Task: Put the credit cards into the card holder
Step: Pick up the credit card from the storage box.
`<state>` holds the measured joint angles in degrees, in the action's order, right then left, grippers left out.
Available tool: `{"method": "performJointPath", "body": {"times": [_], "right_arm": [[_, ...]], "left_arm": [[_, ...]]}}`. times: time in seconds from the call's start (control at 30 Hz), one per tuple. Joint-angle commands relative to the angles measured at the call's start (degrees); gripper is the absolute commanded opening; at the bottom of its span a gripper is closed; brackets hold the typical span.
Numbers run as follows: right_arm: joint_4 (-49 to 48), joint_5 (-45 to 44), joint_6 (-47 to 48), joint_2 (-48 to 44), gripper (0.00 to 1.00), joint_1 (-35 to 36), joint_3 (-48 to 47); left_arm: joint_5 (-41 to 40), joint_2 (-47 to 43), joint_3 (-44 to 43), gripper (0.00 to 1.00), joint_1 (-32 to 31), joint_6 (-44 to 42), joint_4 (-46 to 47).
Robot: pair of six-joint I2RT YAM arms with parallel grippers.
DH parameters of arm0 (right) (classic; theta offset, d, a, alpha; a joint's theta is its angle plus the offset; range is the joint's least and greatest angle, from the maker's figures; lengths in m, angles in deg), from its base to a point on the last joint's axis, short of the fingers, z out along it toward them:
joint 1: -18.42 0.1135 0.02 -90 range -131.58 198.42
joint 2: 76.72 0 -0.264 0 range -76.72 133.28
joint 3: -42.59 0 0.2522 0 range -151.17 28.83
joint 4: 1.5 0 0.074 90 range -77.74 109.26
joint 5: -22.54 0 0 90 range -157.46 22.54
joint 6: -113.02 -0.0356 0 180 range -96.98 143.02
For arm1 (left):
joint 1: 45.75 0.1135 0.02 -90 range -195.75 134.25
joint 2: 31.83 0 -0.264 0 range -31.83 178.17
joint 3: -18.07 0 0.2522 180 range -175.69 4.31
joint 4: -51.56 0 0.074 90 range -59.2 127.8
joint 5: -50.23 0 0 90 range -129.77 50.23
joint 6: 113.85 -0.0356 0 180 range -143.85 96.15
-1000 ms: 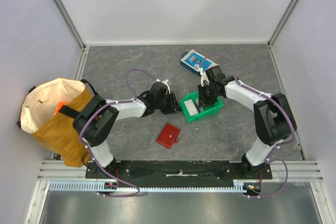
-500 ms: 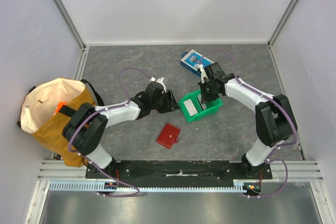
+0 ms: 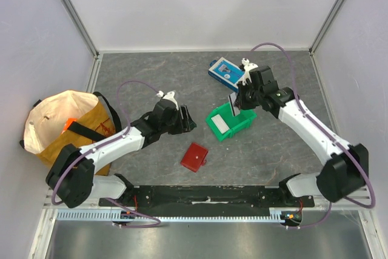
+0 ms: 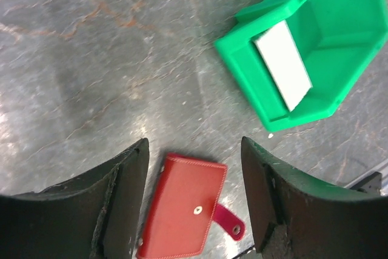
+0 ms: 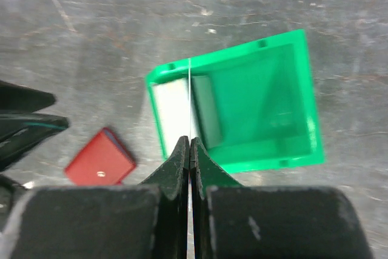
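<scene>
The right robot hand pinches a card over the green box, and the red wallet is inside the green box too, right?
Not quite. The right gripper does pinch a card over the green box, but the red wallet lies on the table outside the box, as the top view shows.

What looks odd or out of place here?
Nothing is spilled or broken. The red card holder lies shut with its strap undone, while the right fingers pinch a card on edge above the green bin, where a white card lies.
</scene>
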<state>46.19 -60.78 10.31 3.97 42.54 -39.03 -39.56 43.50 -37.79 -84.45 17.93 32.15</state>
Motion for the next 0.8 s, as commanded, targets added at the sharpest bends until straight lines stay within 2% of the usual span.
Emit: {"method": "performJointPath", "body": {"times": [0.0, 0.07, 0.2, 0.33, 0.37, 0.43, 0.6, 0.77], "right_arm": [[-8.16, 2.82, -12.75, -6.84, 0.00, 5.83, 6.67], [-12.55, 0.89, -18.46, -8.43, 0.00, 11.36, 10.27], [-18.80, -10.00, -31.73, -10.28, 0.00, 24.37, 16.86], [-25.66, -16.60, -39.84, -9.50, 0.00, 32.20, 21.71], [-26.80, -17.30, -40.81, -8.62, 0.00, 33.61, 21.97], [-26.64, -18.71, -42.04, -6.17, 0.00, 35.90, 21.54], [-25.15, -18.89, -43.98, -1.67, 0.00, 38.28, 22.15], [-22.68, -20.12, -45.21, -4.82, 0.00, 38.46, 26.27]], "left_arm": [[-3.46, -4.66, 3.16, 0.68, 0.29, -1.70, -4.98], [-4.16, -6.59, 4.57, 0.68, 0.47, -1.26, -6.56], [-5.22, -11.25, 6.95, 0.64, 0.55, -0.65, -8.94], [-5.30, -13.71, 8.00, 0.44, 0.55, -1.26, -12.27], [-5.13, -14.33, 8.27, 0.28, 0.55, -1.52, -12.71], [-5.04, -15.56, 8.88, 0.15, 0.55, -1.70, -13.42], [-2.50, -17.67, 10.73, 0.10, 0.47, -2.76, -13.25], [1.81, -18.11, 13.01, 0.08, 0.47, -2.76, -10.35]]}}
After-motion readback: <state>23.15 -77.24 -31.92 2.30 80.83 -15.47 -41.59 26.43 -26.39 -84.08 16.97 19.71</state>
